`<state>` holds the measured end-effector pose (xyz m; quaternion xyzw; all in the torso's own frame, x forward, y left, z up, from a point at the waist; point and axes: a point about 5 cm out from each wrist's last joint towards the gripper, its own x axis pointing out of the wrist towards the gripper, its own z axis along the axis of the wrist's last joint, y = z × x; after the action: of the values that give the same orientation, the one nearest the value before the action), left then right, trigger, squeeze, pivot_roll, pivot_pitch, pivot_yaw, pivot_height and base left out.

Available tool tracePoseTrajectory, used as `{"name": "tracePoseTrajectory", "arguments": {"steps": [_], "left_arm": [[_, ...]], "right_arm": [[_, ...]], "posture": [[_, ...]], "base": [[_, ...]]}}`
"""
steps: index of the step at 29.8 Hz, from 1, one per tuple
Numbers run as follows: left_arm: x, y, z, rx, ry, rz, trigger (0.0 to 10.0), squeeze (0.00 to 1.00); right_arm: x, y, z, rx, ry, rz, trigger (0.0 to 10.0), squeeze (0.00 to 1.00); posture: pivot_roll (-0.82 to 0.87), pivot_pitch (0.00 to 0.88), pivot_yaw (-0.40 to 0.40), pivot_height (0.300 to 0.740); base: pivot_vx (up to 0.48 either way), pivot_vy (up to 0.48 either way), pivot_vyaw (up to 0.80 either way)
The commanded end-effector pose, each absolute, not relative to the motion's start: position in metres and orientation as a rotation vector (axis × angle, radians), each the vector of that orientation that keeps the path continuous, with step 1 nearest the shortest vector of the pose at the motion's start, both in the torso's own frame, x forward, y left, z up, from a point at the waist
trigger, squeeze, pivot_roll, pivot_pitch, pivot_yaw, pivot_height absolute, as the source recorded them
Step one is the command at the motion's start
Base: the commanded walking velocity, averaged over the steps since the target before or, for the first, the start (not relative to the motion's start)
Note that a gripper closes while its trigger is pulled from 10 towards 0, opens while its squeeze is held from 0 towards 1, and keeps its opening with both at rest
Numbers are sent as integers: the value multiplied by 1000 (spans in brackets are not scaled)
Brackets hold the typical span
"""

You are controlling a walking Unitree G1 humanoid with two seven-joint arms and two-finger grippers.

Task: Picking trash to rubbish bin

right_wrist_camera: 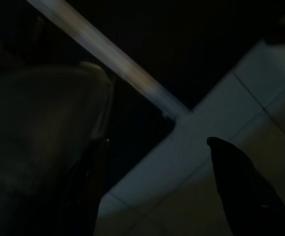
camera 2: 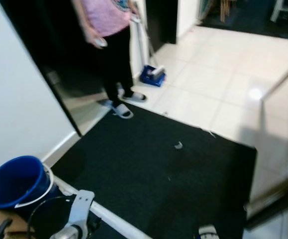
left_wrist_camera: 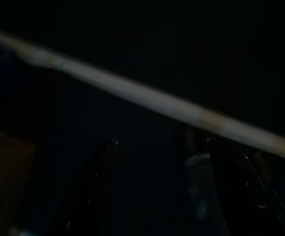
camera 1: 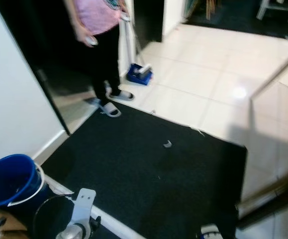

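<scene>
A black floor mat (camera 1: 148, 169) on pale tiles bears one small grey scrap of trash (camera 1: 167, 144), well apart from the round blue plastic bin (camera 1: 9, 179). Both the left gripper (left_wrist_camera: 159, 162) and right gripper (right_wrist_camera: 157, 167) hang parted and empty; I judge the robot should walk closer before reaching down.

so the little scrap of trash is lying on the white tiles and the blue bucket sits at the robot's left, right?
Not quite. The scrap of trash lies on the black mat, not the white tiles, as the left eye view shows. The blue bucket does sit at the robot's left.

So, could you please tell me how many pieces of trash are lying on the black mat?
1: a small pale crumpled scrap near the middle of the black floor mat. Smaller specks may be hidden by blur.
</scene>
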<state>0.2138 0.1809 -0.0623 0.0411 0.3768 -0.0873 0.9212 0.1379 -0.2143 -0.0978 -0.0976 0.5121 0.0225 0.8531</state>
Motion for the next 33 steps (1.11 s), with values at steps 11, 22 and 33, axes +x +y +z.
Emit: {"name": "tracePoseTrajectory", "arguments": {"steps": [11, 22, 33], "left_arm": [[208, 177, -66, 55, 790, -196, 10000, 0], [214, 184, -62, 66, 780, -197, 10000, 0], [226, 196, -53, 100, 766, -198, 10000, 0]], "right_arm": [[133, -208, -100, -135, 1074, 42, 10000, 0], [148, -215, -93, 73, 987, -182, 10000, 0], [157, -196, -92, 98, 943, -172, 10000, 0]], "posture": [[35, 129, 45, 740], [59, 118, 78, 740], [68, 110, 107, 740]], "base": [[0, 0, 218], [0, 0, 0], [0, 0, 0]]}}
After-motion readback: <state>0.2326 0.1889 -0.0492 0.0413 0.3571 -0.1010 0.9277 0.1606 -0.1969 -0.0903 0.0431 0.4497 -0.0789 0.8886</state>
